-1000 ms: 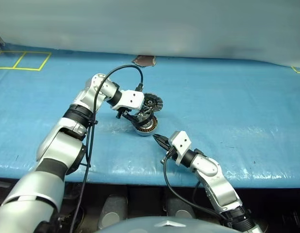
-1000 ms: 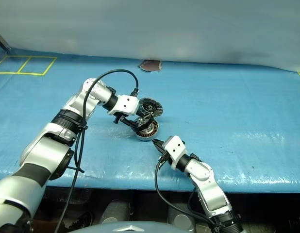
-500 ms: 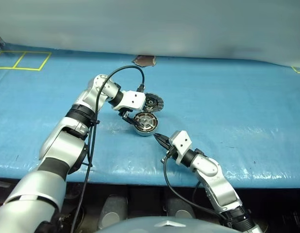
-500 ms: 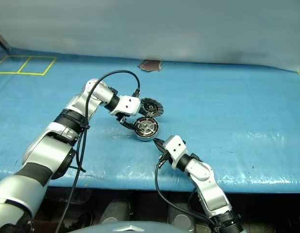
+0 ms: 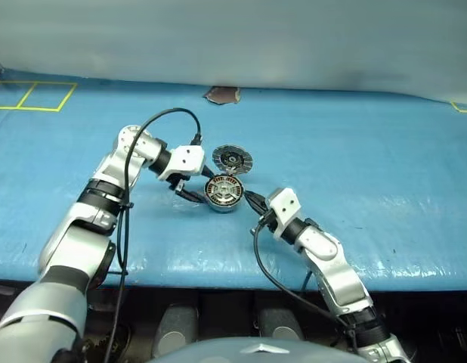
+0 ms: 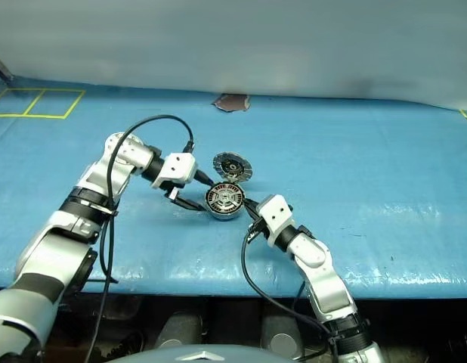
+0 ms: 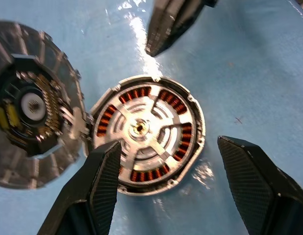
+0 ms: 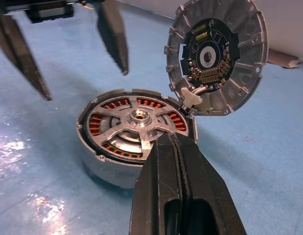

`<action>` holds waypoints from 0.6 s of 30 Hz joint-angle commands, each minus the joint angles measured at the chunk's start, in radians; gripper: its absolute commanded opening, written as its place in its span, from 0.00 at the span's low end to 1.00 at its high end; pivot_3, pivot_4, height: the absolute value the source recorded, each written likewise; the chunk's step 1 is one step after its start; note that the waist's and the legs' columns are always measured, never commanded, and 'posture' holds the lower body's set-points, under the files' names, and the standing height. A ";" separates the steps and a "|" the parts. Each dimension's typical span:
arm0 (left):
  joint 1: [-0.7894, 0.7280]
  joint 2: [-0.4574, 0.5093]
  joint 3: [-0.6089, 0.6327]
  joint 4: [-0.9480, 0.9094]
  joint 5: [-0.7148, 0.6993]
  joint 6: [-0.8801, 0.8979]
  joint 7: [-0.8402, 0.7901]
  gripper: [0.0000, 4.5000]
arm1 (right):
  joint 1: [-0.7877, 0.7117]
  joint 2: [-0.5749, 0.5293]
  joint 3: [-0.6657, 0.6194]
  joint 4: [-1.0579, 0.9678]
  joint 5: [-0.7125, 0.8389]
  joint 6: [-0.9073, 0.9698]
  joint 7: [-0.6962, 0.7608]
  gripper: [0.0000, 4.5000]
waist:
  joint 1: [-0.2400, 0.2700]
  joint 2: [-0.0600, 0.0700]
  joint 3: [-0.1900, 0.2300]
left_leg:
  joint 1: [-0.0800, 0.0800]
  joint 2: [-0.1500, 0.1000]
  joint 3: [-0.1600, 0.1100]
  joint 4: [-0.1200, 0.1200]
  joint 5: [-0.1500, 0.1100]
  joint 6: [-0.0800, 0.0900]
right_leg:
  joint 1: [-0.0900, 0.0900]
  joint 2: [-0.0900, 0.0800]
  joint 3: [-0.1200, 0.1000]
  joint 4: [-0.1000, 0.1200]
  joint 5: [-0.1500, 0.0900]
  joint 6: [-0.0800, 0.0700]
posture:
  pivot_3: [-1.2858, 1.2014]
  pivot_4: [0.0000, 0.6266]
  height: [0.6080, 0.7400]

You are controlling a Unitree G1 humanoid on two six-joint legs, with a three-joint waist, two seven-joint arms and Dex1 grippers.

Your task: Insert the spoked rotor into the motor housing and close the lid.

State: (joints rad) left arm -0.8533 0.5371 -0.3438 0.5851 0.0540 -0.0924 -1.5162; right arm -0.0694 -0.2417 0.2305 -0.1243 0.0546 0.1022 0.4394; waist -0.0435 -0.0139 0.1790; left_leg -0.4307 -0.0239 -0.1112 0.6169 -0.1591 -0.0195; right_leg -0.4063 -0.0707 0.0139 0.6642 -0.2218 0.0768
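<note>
There is one motor housing [image 5: 222,193], a short round silver-grey cup with copper-brown windings, standing on the blue table cover [image 5: 354,166]. One spoked rotor [image 8: 137,128], a flat dark ring with silver spokes and a central hub, lies inside this housing. One lid [image 5: 232,159], a round grey ribbed disc with a dark hub, stands open and upright at the far edge of the housing, joined to it by a small pale hinge piece.

In the left wrist view the lid is cut off at the picture's edge and blurred.

The left gripper [image 5: 190,193] has its two black fingers spread apart and holds nothing; the housing sits just beside their tips. The right gripper [image 5: 253,201] has its fingers pressed together, empty, with the tip at the near rim of the housing; whether it touches is not clear.
</note>
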 commanded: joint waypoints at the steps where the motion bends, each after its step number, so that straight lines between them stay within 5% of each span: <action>1: 0.047 0.023 0.063 -0.127 -0.059 0.064 0.047 0.75 | -0.066 0.022 0.017 0.016 -0.022 0.028 -0.007 0.00 | 0.003 0.000 0.000 | 0.000 0.000 0.000 0.000 0.000 0.000 | 0.000 0.000 0.000 0.000 0.000 0.000 | 0.52 0.24 1.00; 18: 0.326 -0.006 0.156 -0.250 -0.185 0.128 0.232 0.75 | -0.233 0.091 0.060 0.261 -0.037 0.024 0.057 0.00 | 0.001 0.001 0.000 | 0.004 0.001 0.000 -0.001 0.000 -0.001 | 0.002 0.001 0.000 0.000 0.001 -0.001 | 0.52 0.24 1.00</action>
State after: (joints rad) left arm -0.5324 0.5373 -0.2171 0.3653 -0.1006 0.0555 -1.3007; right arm -0.2992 -0.1529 0.2814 0.1239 0.0225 0.1305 0.4825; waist -0.0425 -0.0134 0.1786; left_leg -0.4260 -0.0231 -0.1114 0.6160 -0.1587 -0.0202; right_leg -0.4033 -0.0699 0.0140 0.6643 -0.2217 0.0744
